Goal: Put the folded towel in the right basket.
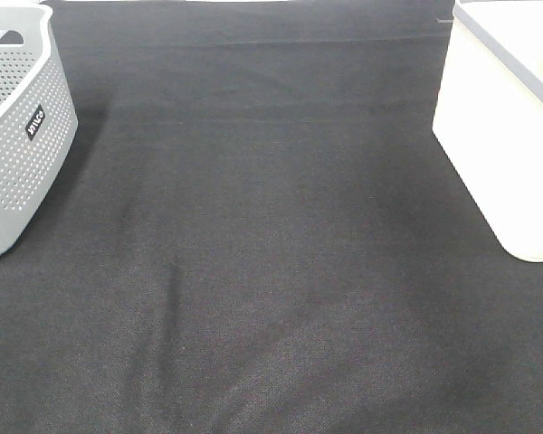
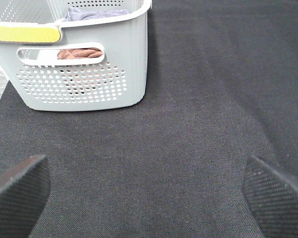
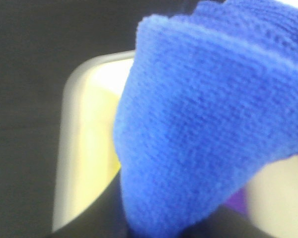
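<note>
The towel (image 3: 208, 114) is off the bench (image 1: 271, 271) and hangs close in front of the right wrist camera, filling most of that view, with its folded layers showing along 1 edge. The right jaws are dark and blurred at the bottom edge, on both sides of the cloth. Since nothing else holds the towel up, they are judged to be clenched on it. Behind the towel lies the right basket (image 3: 72, 139), showing 1 rounded corner of its pale rim and part of its inside, so the towel sits over the opening near that corner, not over the middle. That is the relation the drop turns on. The hanging end points into the basket, but some of the cloth may still overlap the rim, and the view is too blurred to tell how far inside it is. The high camera shows the same basket (image 1: 489, 154) at the right edge of the bench and shows neither arm nor the towel. The right arm is plainly the nearer 1. The left jaws are released, with both pads (image 2: 20, 193) wide apart above bare bench, facing the left basket (image 2: 134, 64) at the left edge, well apart from the towel. The next move probably calls for carrying the towel further over the opening before letting go.
</note>
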Available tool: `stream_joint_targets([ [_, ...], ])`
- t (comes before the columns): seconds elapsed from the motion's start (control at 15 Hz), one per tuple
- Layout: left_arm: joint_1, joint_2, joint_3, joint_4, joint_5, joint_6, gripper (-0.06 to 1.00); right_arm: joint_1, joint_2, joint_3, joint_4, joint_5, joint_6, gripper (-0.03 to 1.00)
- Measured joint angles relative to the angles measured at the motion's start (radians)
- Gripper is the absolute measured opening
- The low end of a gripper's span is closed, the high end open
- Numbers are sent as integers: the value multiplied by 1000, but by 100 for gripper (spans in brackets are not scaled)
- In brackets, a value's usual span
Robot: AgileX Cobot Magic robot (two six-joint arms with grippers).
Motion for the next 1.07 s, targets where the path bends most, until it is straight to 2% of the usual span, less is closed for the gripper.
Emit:
stream_joint_targets([
  [0.13, 0, 0, 0, 0, 0, 0, 98, -2, 24, 1, -78, 0, 0, 19],
  [0.47, 0, 0, 0, 0, 0, 0, 98, -3, 135, 22, -90, 3, 11, 20],
  [0.53, 0, 0, 0, 0, 0, 0, 98, -3, 140, 36, -101, 5, 30, 33],
  [0.67, 0, 0, 0, 0, 0, 0, 98, -3, 141, 73, -121, 5, 49, 78],
  [0.73, 0, 0, 0, 0, 0, 0, 98, -3, 141, 89, -124, 4, 52, 88],
  [0.87, 0, 0, 0, 0, 0, 0, 98, -3, 143, 98, -113, 6, 73, 95],
  [1.07, 0, 0, 0, 0, 0, 0, 98, -3, 128, 100, -81, 6, 63, 96],
])
